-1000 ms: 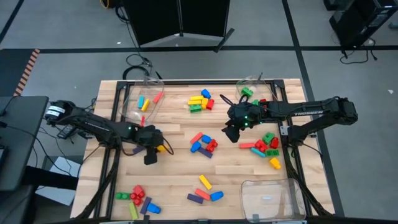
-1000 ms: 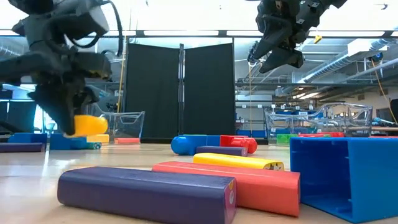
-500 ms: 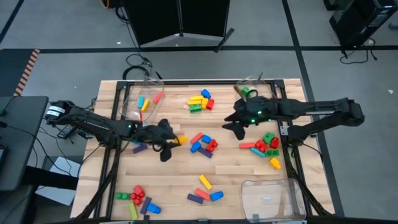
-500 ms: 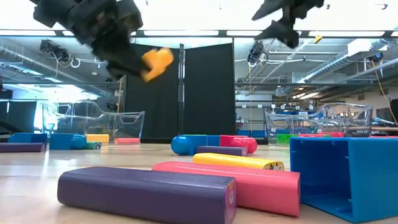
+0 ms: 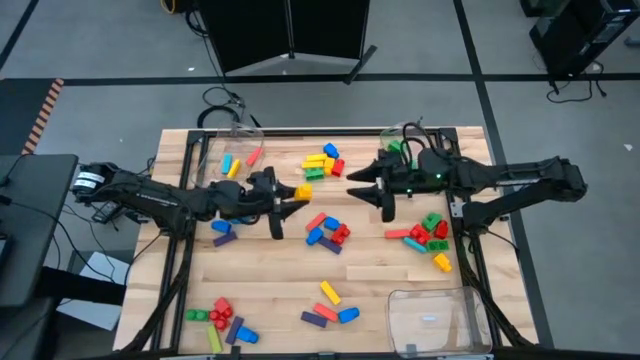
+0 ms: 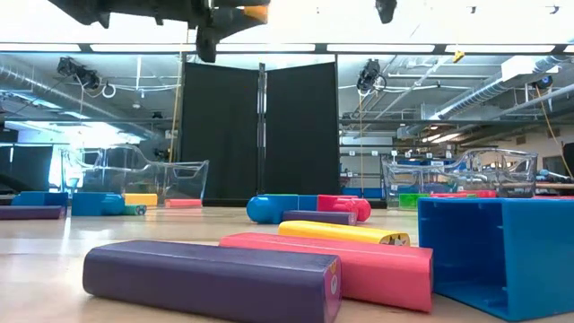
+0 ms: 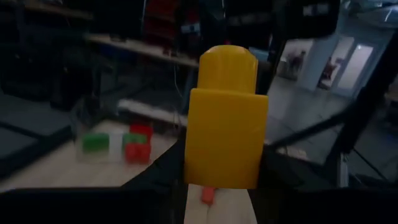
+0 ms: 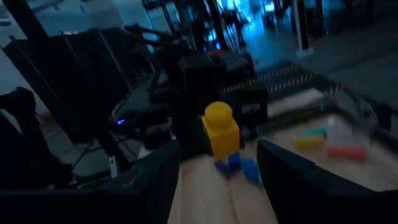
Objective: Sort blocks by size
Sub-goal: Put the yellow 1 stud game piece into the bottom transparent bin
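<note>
High view: the left gripper [image 5: 291,192] is raised over the middle of the table [image 5: 280,290], closed on a small yellow brick [image 5: 300,191] that sticks out from between its fingers toward the right arm. The left wrist view shows the same brick [image 7: 225,118] close up, clamped upright between the two dark fingers, its round stud pointing away from the wrist. Facing it across a gap is the right gripper [image 5: 362,184], also lifted off the wood, its fingers spread apart and holding nothing; in the right wrist view the yellow brick [image 8: 221,129] appears in the space between those open fingers, farther off, with the left arm dark behind it.

Just beyond the left gripper's tip, toward the table's far edge, lies a cluster of yellow, green, blue and red blocks [image 5: 322,162]. Below and between the two grippers sits a group of red and blue blocks [image 5: 328,231]. Past the right gripper, near the right arm's side, is a heap of red and green blocks [image 5: 428,232]. A clear bin [image 5: 228,160] behind the left gripper holds a few pieces, another clear bin [image 5: 405,143] stands behind the right gripper, and a third bin [image 5: 430,318] sits at the near right corner. More blocks [image 5: 222,322] lie at the near left corner.

Low view: a purple bar [image 6: 211,278] lies in the foreground.
</note>
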`<state>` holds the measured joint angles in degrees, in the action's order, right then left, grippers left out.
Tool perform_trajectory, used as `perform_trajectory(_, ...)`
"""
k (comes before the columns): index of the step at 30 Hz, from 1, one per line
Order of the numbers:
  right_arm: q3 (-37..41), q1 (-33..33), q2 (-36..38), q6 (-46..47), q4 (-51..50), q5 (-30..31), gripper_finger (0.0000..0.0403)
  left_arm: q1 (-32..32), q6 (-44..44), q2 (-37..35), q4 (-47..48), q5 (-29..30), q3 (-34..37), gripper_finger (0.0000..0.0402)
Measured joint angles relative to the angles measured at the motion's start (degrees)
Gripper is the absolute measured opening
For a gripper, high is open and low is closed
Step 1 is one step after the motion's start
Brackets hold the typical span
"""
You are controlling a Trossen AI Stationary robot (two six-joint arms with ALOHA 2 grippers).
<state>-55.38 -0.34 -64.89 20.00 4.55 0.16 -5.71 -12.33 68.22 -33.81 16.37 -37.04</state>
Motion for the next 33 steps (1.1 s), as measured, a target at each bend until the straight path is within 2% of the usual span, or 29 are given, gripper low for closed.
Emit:
perform_trajectory(4,0.0,0.02,-3.07,-3.75,4.24,0.02,0.0245,0.02,0.32,3.11,-0.53,0.28,-3.14,0.0137)
perform_trajectory(14,-0.01,1.3,-5.35,-10.07,6.57,0.22,0.0332,-0.03,6.0,15.18,2.21,-0.75,-17.51,0.0137)
perform_trajectory(20,0.01,1.92,-5.35,-11.59,6.63,1.91,0.0349,0.04,6.28,19.96,2.53,-3.15,-22.98,0.0137)
perform_trajectory(25,-0.01,1.94,-5.33,-11.86,6.37,1.64,0.0318,0.04,6.35,22.59,2.2,-3.62,-25.68,0.0138)
perform_trajectory(33,-0.01,2.49,-5.3,-11.71,5.3,1.16,0.0196,0.26,6.37,23.13,1.76,-3.55,-26.53,0.0138)
